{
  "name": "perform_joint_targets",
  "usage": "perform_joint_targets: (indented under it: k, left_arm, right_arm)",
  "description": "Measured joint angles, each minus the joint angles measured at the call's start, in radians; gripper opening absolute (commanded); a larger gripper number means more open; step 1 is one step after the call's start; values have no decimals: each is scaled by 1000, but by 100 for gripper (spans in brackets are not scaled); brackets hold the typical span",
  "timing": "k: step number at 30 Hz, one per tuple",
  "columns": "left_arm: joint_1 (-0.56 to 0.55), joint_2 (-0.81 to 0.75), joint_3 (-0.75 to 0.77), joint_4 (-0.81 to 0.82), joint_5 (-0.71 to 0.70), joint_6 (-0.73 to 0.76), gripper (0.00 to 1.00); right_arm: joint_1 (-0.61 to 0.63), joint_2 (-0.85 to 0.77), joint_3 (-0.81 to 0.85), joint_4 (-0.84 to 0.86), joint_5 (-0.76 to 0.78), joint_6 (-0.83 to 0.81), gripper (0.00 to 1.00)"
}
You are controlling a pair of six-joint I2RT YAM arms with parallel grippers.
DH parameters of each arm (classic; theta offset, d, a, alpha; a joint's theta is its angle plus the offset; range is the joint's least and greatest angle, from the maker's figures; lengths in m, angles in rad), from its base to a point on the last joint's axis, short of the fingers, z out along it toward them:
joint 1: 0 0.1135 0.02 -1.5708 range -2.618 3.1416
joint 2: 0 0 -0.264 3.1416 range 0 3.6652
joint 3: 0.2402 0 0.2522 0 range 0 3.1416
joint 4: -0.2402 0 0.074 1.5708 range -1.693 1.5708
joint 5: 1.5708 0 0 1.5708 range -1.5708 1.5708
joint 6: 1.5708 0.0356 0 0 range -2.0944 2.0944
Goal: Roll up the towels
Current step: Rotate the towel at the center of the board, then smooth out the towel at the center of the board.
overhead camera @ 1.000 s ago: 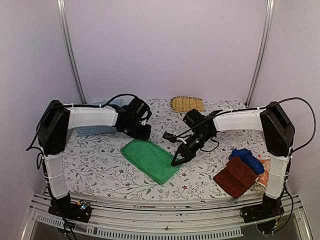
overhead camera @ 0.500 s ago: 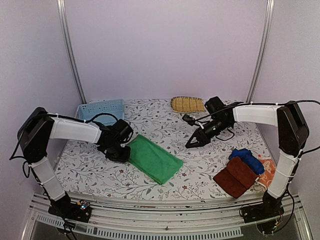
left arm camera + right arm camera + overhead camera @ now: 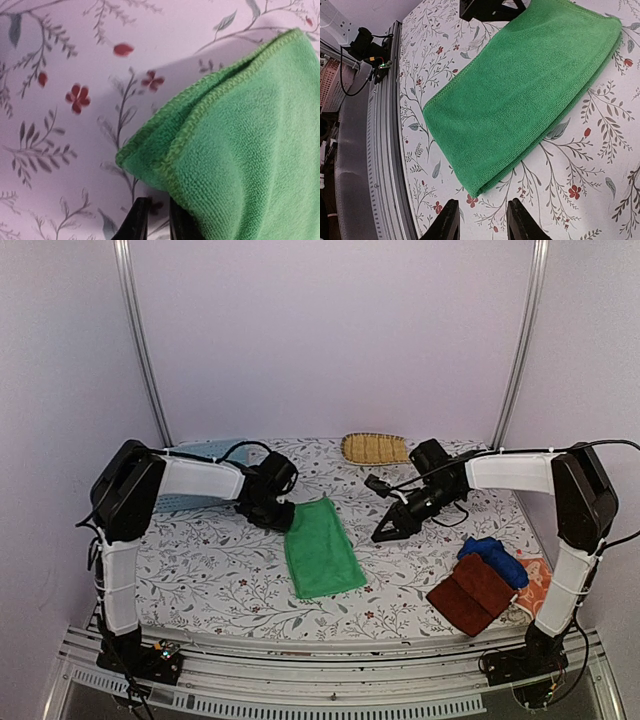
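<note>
Left gripper [image 3: 279, 514] is down at the far-left corner of the green towel [image 3: 322, 552]. In the wrist view the jaws are nearly together beside that corner [image 3: 165, 165], which sits slightly off the table [image 3: 200, 560] with a shadow under it.

The green towel lies folded and flat mid-table, long axis running roughly near to far and the near end angled a bit right.

Right gripper [image 3: 383, 534] hangs above the table just right of the green towel, not touching it. Its jaws are partly apart with nothing between them; its wrist cam shows only the floral tablecloth between the fingers [image 3: 448, 220].

The other towels are stacked at the near-right edge by the right arm's base: the brown towel [image 3: 474, 592] in front, the blue towel [image 3: 496, 558] bunched just behind it and touching, and the orange towel [image 3: 532, 585] poking out underneath on the right.

Straw tray [image 3: 375, 448] is at the far edge, centre. The blue basket [image 3: 212, 448] is far left, mostly hidden behind the left arm.
</note>
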Motion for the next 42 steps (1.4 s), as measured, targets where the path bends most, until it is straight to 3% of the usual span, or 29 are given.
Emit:
perform_joint_targets:
  k: [4,9,12,15,21,27,34,42]
  left_arm:
    - [0,84,128,3,-6,47,26]
    - [-1,24,99,-15,-34,53,27]
    - [-12,-122,-10,-4,-26,55,20]
    - [-34,-315,-159,70,45,66,1]
    - [-74,-544,-508,371,323,24,0]
    - [-129,-538,-684,549,469,-48,0]
    - [-184,-418,-691,691,526,-86,0]
    - [-207,-315,-712,756,531,-95,0]
  right_arm:
    - [0,0,-9,0,21,-12,36]
    - [-2,0,1,-7,50,-18,35]
    - [-2,7,67,-37,60,-11,33]
    - [-2,48,211,-49,47,14,31]
    - [0,186,408,-49,-24,108,30]
    - [27,362,515,-70,-97,174,30]
    - [70,533,623,-84,-127,214,29]
    - [56,613,630,-90,-74,248,29]
